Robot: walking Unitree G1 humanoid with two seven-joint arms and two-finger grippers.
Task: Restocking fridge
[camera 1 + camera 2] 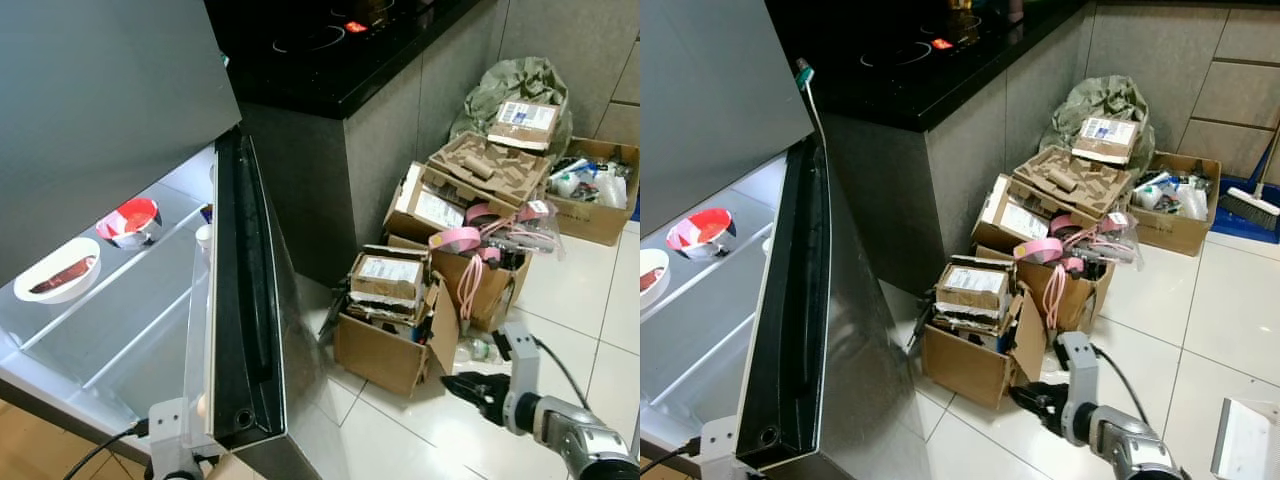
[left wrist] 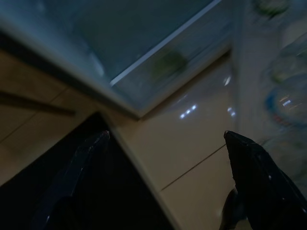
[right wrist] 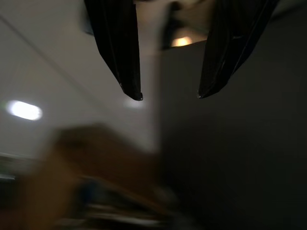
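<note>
Left eye view: white bowl (image 1: 57,270), red bowl (image 1: 131,221) on fridge shelf (image 1: 120,290).

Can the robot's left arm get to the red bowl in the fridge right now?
Probably yes. The fridge door stands open and the red bowl sits uncovered on a glass shelf. The left gripper is open, low by the fridge's bottom edge, so it would need to lift.

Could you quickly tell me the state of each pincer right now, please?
Left pincer: open, holding nothing.
Right pincer: open, holding nothing.
</note>
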